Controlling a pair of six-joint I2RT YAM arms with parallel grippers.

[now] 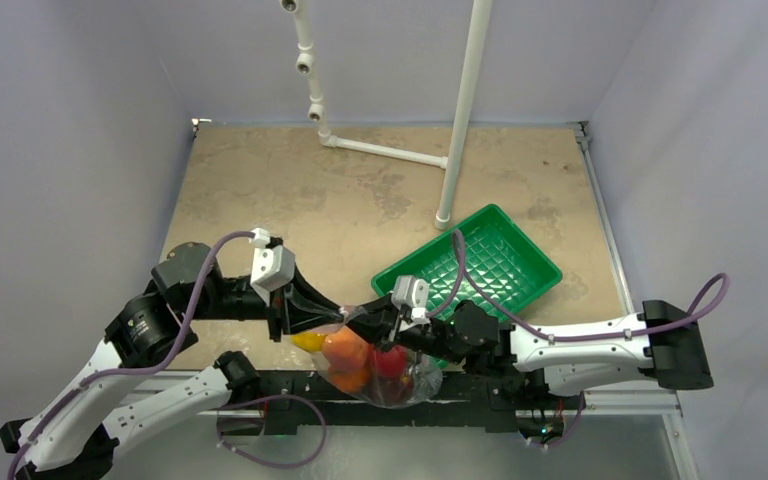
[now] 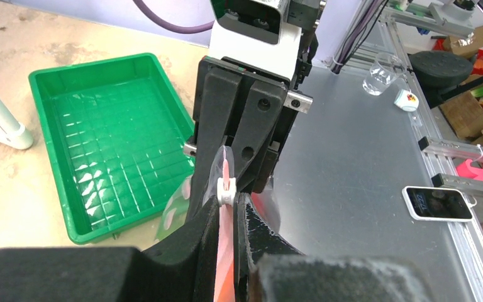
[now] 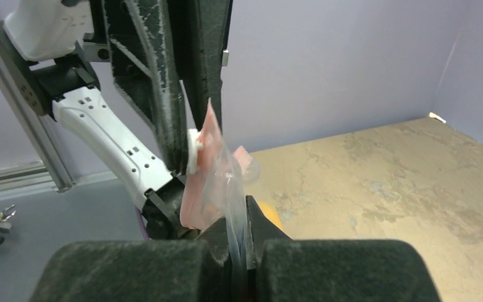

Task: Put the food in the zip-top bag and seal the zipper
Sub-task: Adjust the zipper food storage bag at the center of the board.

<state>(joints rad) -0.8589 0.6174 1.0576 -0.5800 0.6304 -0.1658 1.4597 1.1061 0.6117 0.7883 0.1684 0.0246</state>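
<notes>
Pale lilac walls close in a sandy, scuffed table [image 1: 290, 200]. A white pipe frame [image 1: 460, 110] stands at the back, and a green ribbed tray [image 1: 500, 255] sits at an angle right of middle.

At the near edge of the table, just in front of the tray, a clear bag [image 1: 415, 385] hangs between the two arms, lifted by its top edge. The food is inside: an orange fruit [image 1: 345, 348], a red tomato [image 1: 390, 362] beside it, a yellow pepper [image 1: 308, 341] at the left end and another orange piece [image 1: 350, 380] lower down.

The left pincer [image 1: 332, 312] is pressed together on the pink zipper [image 2: 225, 251], which runs straight between its fingers [image 2: 195, 245] in the left wrist view. A small white slider [image 2: 226, 187] sits on the strip just past its fingertips.

The right pincer [image 1: 372, 325] faces it tip to tip. Its fingers [image 3: 270, 229] are clamped tight on the clear top edge of the bag. From its own view, the pink strip and white slider stand just beyond, against the left pincer's black fingers.

Beside the table on a grey metal surface [image 2: 352, 163] lie a phone [image 2: 437, 202] and a clear cup [image 2: 380, 72].
</notes>
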